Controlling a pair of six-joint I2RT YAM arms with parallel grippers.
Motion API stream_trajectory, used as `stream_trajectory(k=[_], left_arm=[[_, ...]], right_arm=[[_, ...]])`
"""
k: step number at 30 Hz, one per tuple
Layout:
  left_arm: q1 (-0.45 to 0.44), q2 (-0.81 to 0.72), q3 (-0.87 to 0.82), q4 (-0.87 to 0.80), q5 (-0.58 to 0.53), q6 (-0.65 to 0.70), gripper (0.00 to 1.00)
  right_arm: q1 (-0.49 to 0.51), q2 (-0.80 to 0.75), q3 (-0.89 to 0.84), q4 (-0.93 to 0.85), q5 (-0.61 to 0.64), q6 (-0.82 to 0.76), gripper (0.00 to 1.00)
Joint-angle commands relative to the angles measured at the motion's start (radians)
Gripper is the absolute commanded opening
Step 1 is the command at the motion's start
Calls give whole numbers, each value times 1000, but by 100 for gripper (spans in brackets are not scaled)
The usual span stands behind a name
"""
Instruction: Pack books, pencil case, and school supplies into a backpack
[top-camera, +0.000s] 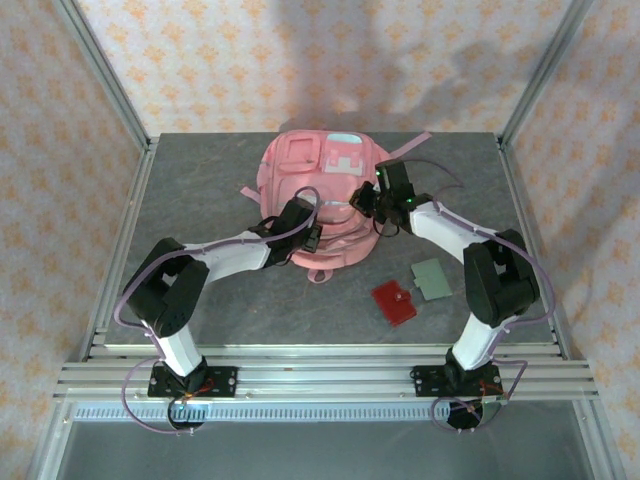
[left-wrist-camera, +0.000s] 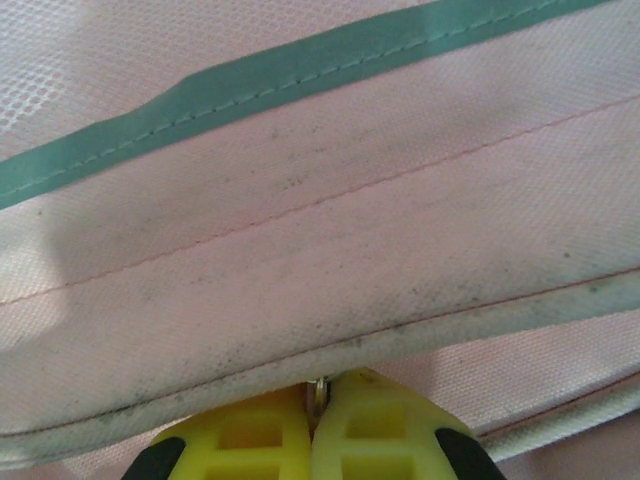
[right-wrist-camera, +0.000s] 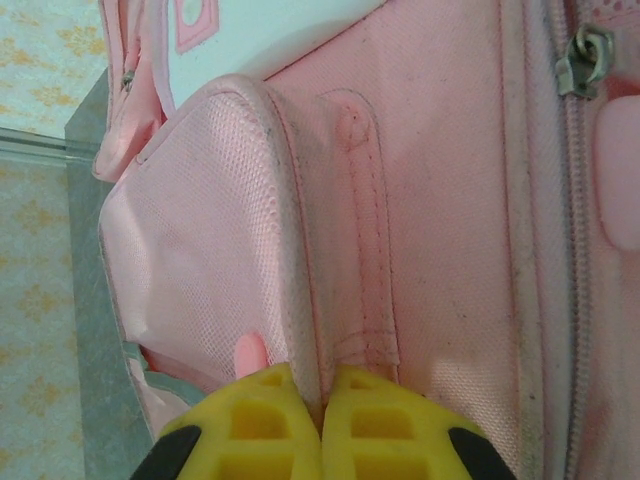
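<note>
The pink backpack (top-camera: 318, 170) lies flat at the back middle of the table. My left gripper (top-camera: 314, 232) rests on its lower front; in the left wrist view its yellow fingers (left-wrist-camera: 390, 430) are shut on a small metal zipper ring (left-wrist-camera: 319, 391) under a grey-edged seam, below a teal stripe (left-wrist-camera: 260, 85). My right gripper (top-camera: 363, 198) sits at the bag's right side, shut on a fold of pink backpack fabric (right-wrist-camera: 322, 385) beside a side pocket (right-wrist-camera: 200, 270). The red square pad (top-camera: 394, 301) and grey-green card (top-camera: 432, 278) lie on the table to the right. The books are out of view.
A metal zipper pull (right-wrist-camera: 585, 55) hangs at the upper right of the right wrist view. A pink strap (top-camera: 412, 143) trails from the bag's top right. Aluminium frame posts (top-camera: 110, 85) stand at the table's back corners.
</note>
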Motion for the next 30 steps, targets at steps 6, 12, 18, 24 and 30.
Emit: stream_trajectory(k=[6,12,18,24,30], left_arm=[[123,-99,-117,6,-103,-100,0],[254,-211,-239,42,-76,-134,0],[224,-210,-209,6,-18,-110,0],[84,-239,-215,-37,22,-121,0],[-65,-214,-212,25,65,-213,0]], right_arm=[[-19,-37,-4,66,8,-12,0],[-20,-28,-12,86,-8,0,0],[-21,-9,21,76,-6,-6,0],[-41,64,164,-2,26,-49,0],[-65,91,234,11,-21,-20,24]])
